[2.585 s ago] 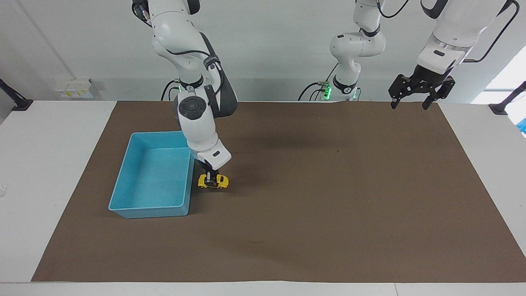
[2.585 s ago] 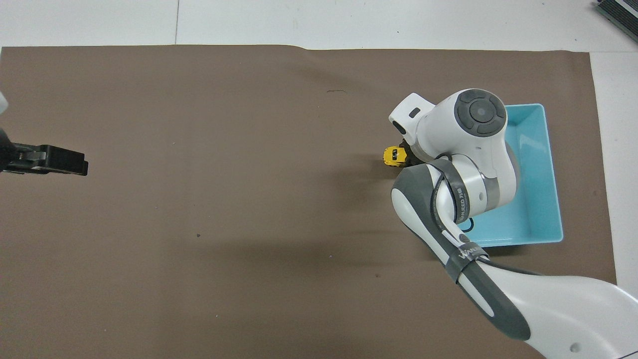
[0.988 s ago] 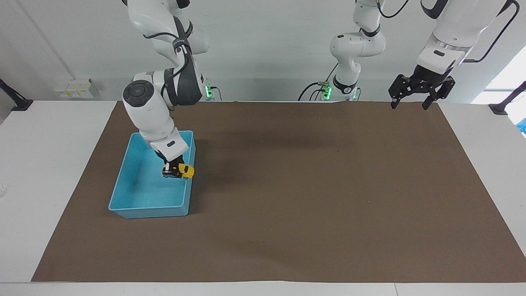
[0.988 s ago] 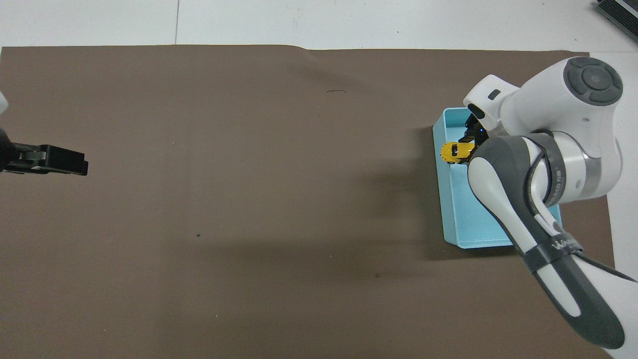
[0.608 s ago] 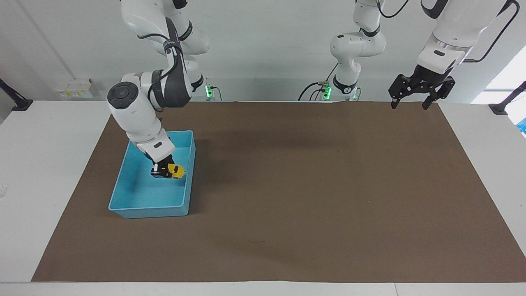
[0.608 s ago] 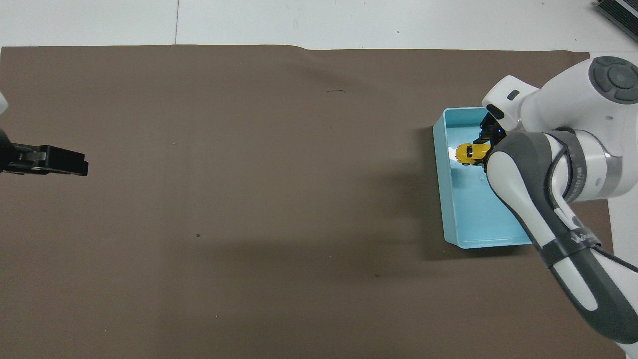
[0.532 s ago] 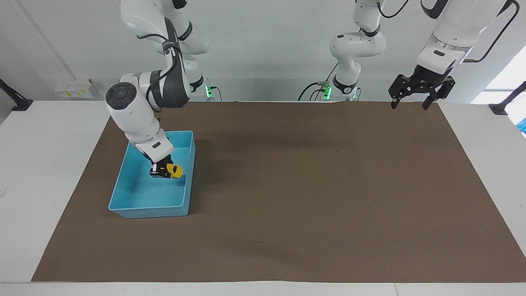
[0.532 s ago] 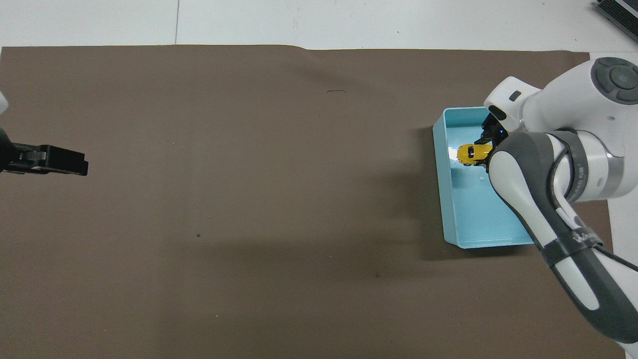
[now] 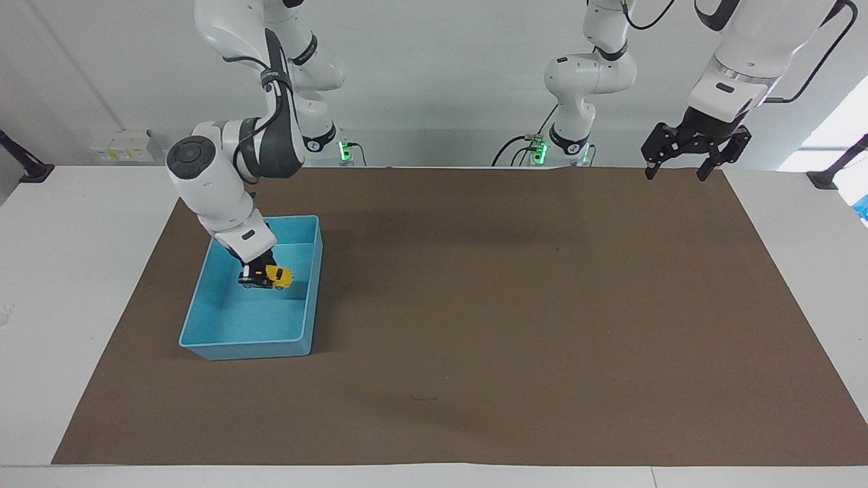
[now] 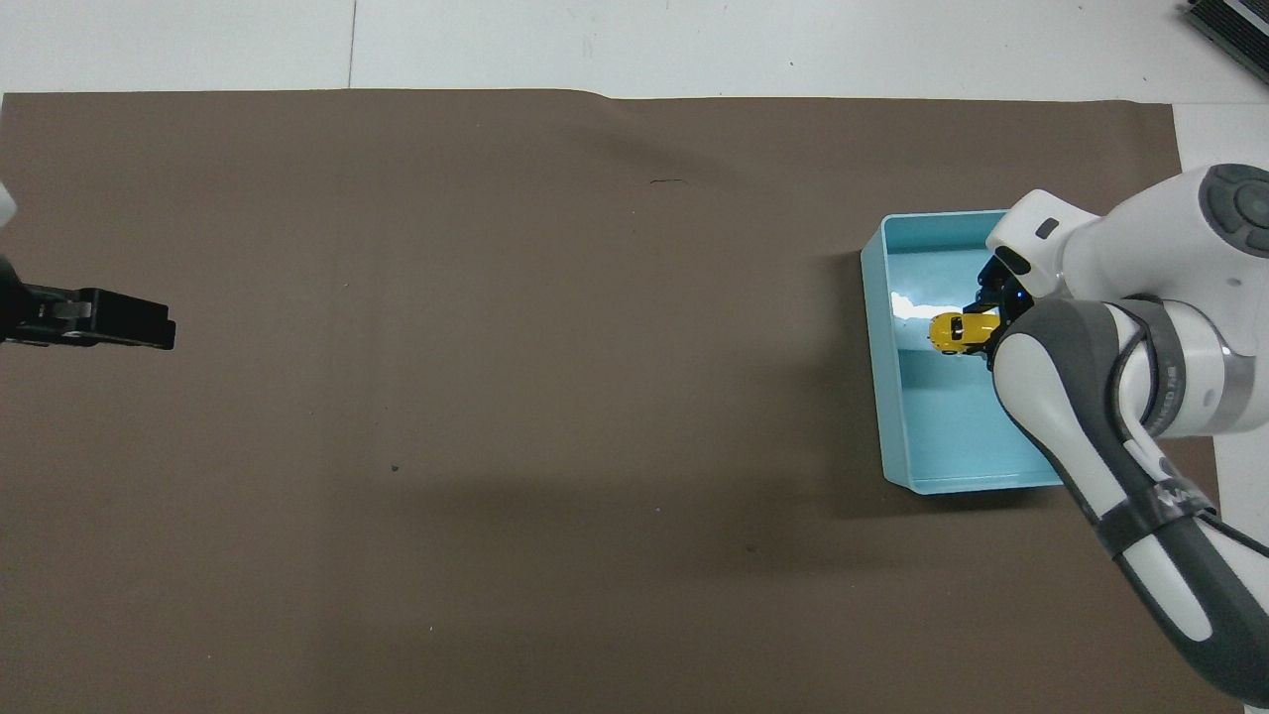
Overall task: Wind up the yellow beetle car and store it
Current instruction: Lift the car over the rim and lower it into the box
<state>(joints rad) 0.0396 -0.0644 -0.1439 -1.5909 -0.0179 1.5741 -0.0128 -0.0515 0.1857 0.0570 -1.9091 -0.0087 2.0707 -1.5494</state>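
The yellow beetle car (image 9: 276, 276) is held in my right gripper (image 9: 258, 275), which is shut on it. The car hangs tilted, high over the floor of the blue bin (image 9: 244, 350), above its walls. The car does not touch the floor. In the overhead view the car (image 10: 958, 332) shows over the bin (image 10: 877, 377), with the right gripper (image 10: 986, 332) partly hidden under its own arm. My left gripper (image 9: 685, 169) waits open and empty, raised over the mat's edge at the left arm's end; its tip shows in the overhead view (image 10: 129, 332).
The bin stands on a brown mat (image 9: 529, 312) at the right arm's end of the table. White table (image 9: 81, 271) borders the mat. The bin holds nothing that I can see.
My right gripper lifted the car from the mat beside the bin and carried it over the bin's wall. The left arm has not moved.
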